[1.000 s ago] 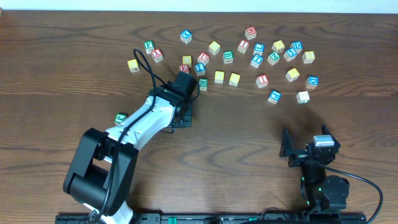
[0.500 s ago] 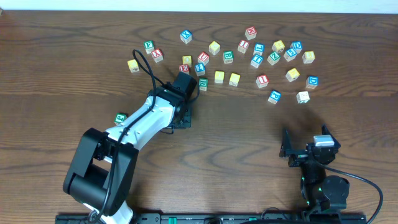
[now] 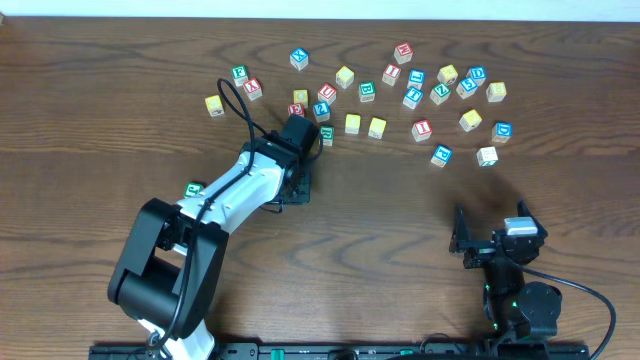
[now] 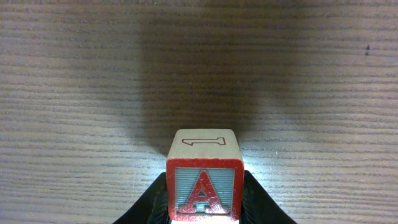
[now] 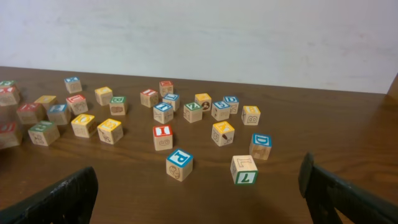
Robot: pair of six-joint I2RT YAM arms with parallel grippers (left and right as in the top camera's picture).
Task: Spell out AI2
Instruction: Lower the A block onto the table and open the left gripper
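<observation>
We work on a dark wooden table [image 3: 400,220]. The left arm [image 3: 235,190] reaches in from the near left edge, and the right arm [image 3: 515,290] sits back at the near right.

A loose scatter of alphabet cubes [image 3: 400,95] lies across the far half, and the left gripper [image 3: 298,182] is over bare wood just on its near side. Its jaws are closed on the A cube [image 4: 203,186], one on each flank, with the red letter facing the wrist camera. We cannot tell whether the cube rests on the wood or hangs just above it.

The right gripper [image 5: 199,199] stands wide open and empty, facing the scatter.

We judge that we are placing the first letter. Next, we should seat the A flat, release it cleanly, and keep bare wood beside it for two more cubes.

The I cube [image 5: 163,137] is in the right part of the scatter, apart from its neighbours. The "2" is too small for us to pick out.
</observation>
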